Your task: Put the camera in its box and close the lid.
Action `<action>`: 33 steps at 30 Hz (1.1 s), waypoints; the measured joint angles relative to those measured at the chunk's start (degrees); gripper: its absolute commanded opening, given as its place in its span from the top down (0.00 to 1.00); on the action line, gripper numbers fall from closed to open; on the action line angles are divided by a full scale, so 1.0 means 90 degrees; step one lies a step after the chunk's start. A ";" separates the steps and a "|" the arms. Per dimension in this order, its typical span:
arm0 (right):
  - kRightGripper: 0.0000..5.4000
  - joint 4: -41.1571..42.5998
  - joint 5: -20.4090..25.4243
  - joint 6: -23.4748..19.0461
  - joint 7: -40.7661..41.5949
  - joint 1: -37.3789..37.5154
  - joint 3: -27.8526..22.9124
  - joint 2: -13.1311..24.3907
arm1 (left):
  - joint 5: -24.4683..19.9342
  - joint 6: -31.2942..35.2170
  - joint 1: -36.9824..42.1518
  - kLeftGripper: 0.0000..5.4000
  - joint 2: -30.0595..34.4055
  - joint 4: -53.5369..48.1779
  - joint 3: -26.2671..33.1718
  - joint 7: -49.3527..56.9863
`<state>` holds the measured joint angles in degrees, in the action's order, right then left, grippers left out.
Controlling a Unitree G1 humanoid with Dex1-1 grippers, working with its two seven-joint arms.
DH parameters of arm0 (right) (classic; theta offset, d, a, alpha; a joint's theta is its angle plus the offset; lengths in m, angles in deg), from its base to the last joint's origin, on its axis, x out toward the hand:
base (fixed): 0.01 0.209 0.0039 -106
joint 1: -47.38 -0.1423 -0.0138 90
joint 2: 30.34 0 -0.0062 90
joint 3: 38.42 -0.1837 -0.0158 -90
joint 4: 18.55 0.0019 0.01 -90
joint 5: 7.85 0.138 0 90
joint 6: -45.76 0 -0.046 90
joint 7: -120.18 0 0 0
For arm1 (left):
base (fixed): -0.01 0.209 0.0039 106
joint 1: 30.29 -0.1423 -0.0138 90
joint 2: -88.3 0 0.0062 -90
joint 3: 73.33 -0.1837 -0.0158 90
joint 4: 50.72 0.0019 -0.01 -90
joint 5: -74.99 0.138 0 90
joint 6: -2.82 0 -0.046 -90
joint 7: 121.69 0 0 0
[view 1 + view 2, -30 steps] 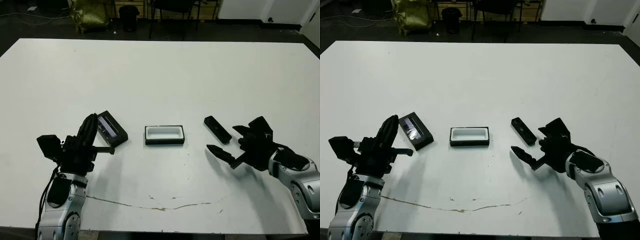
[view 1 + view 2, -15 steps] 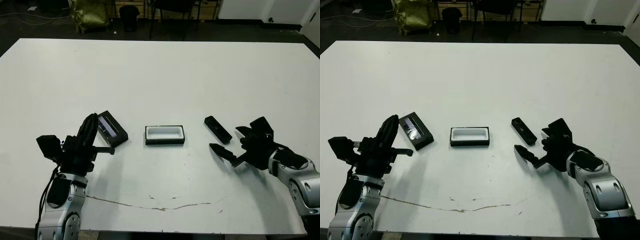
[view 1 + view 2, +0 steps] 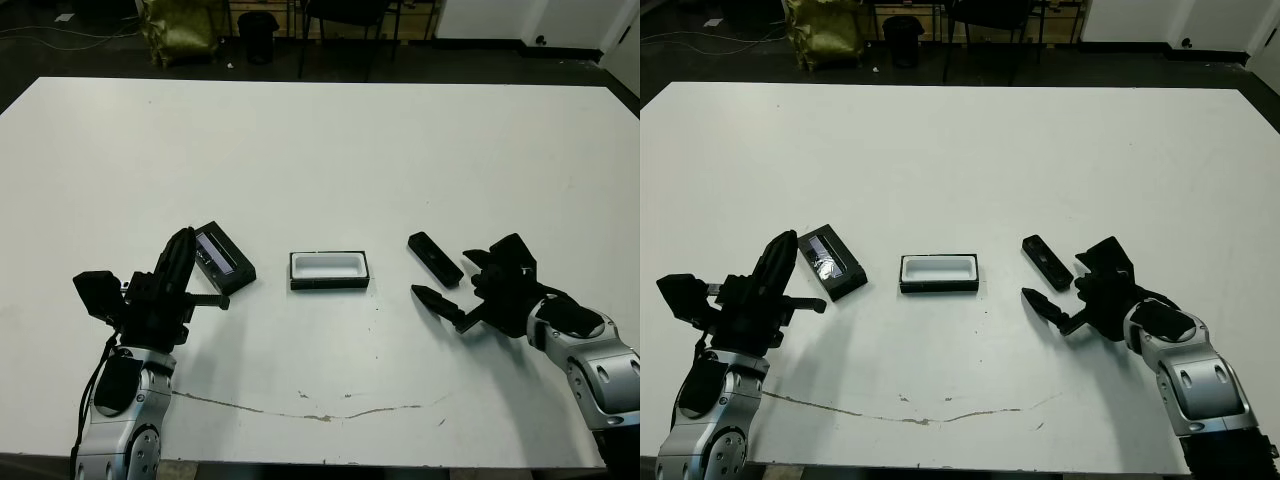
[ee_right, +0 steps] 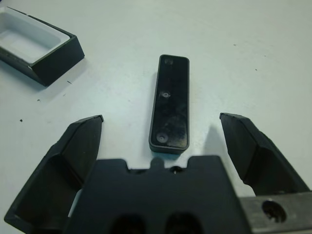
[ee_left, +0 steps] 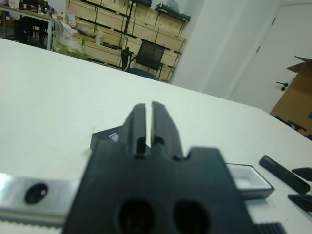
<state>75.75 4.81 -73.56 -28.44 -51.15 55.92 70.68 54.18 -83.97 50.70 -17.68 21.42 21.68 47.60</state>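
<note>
White desk (image 3: 330,150), dark floor and chair legs beyond its far edge; a thin crack line runs along the near part. Box (image 3: 329,270) sits open near desk centre, white lining up, nothing inside. Lid (image 3: 223,257) lies left of the box, apart from it, pale strip up, angled. Camera (image 3: 435,258) lies flat on the desk right of the box, angled, untouched. Right gripper (image 3: 462,287) released, fingers spread wide just near-right of the camera; wrist view shows the camera lying between the two fingers (image 4: 78,151), no contact. Left gripper (image 3: 183,272) clenched, empty, just near-left of the lid
</note>
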 measured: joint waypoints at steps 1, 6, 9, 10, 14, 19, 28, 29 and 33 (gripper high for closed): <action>0.00 0.0019 -0.0020 -0.0006 -0.0018 -0.0001 0.0026 -0.0011 | 0.0000 -0.0003 0.0000 1.00 0.0000 0.0000 0.0000 -0.0001; 0.11 0.0198 -0.0065 -0.0336 -0.0206 -0.0014 0.0071 -0.0077 | 0.0000 -0.0013 0.0000 1.00 0.0000 0.0000 0.0003 -0.0003; 0.24 0.0279 -0.0060 -0.0499 -0.0446 0.0001 0.0013 -0.0208 | 0.0008 -0.0013 0.0000 1.00 0.0001 0.0000 0.0004 -0.0003; 0.28 0.0290 -0.0039 -0.0568 -0.0547 0.0017 -0.0055 -0.0293 | 0.0010 -0.0012 0.0000 1.00 0.0001 0.0000 0.0005 -0.0002; 0.44 0.0441 0.0020 -0.0915 -0.0919 0.0078 -0.0249 -0.0572 | 0.0004 -0.0011 -0.0003 1.00 0.0001 0.0000 0.0006 -0.0004; 0.65 0.0620 0.0023 -0.1217 -0.1338 0.0154 -0.0430 -0.0826 | 0.0005 -0.0014 -0.0006 1.00 0.0000 0.0000 0.0004 -0.0004; 0.92 0.0745 -0.0003 -0.1216 -0.1560 0.0237 -0.0467 -0.0842 | 0.0023 -0.0019 -0.0009 1.00 -0.0002 -0.0002 -0.0007 0.0014; 0.92 0.0733 0.0005 -0.1208 -0.1554 0.0245 -0.0479 -0.0844 | 0.0023 -0.0017 -0.0009 1.00 -0.0002 -0.0006 -0.0007 0.0014; 0.93 0.0686 0.0100 -0.1170 -0.1498 0.0259 -0.0562 -0.0876 | 0.0017 -0.0018 -0.0009 1.00 -0.0002 -0.0008 -0.0007 0.0009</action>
<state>81.92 5.71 -84.09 -41.92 -48.81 50.86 62.80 54.33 -84.13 50.62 -17.70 21.35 21.61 47.68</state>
